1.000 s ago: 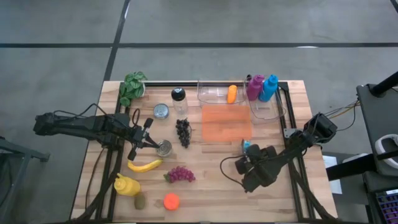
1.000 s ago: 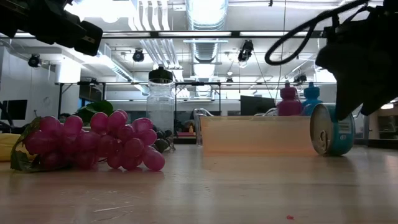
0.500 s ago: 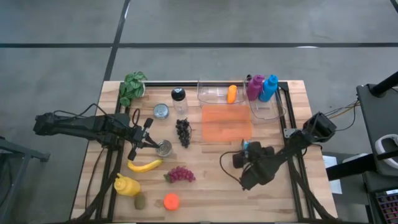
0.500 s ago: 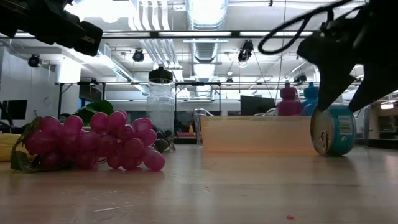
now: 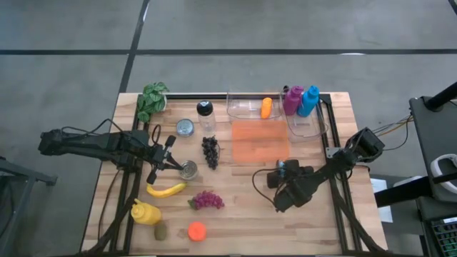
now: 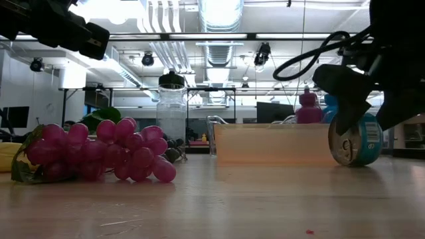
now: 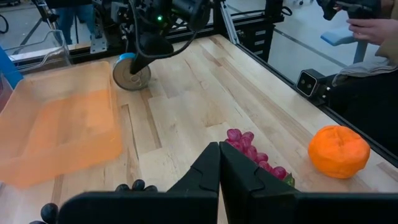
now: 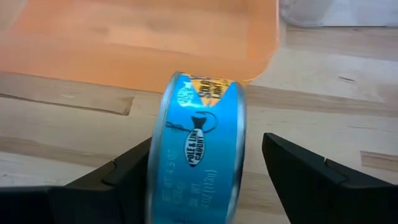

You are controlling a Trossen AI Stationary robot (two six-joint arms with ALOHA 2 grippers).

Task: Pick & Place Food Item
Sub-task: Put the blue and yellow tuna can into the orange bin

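A blue tuna can (image 8: 199,149) stands on its curved side on the table, just off the near right corner of the orange tray (image 5: 260,140). My right gripper (image 8: 208,143) comes slanting down over the can (image 5: 283,168), open, one finger on either side of it; the low view shows both fingers around the can (image 6: 355,138). My left gripper (image 7: 219,158) is shut and hangs above the table's left half, beside a silver can (image 5: 188,169), with nothing in it. My right gripper has one finger (image 8: 134,165) close against the can's flat end (image 8: 158,155); I cannot tell whether it touches. The other finger (image 8: 292,165) stands clear of the can's other end. The can rests on the table.
Purple grapes (image 5: 206,200), dark grapes (image 5: 210,151), a banana (image 5: 166,190), an orange (image 5: 196,230), a mustard bottle (image 5: 145,213) and a kiwi (image 5: 161,230) lie on the left half. Clear bins (image 5: 246,106), a jar (image 5: 206,114), a plant (image 5: 152,100) and two bottles (image 5: 300,101) line the far edge.
My right gripper has moved toward the table's far edge and slightly left, sunk and rolled about its own axis. Its fingers now stand on either side of the blue can, which has stayed by the tray.
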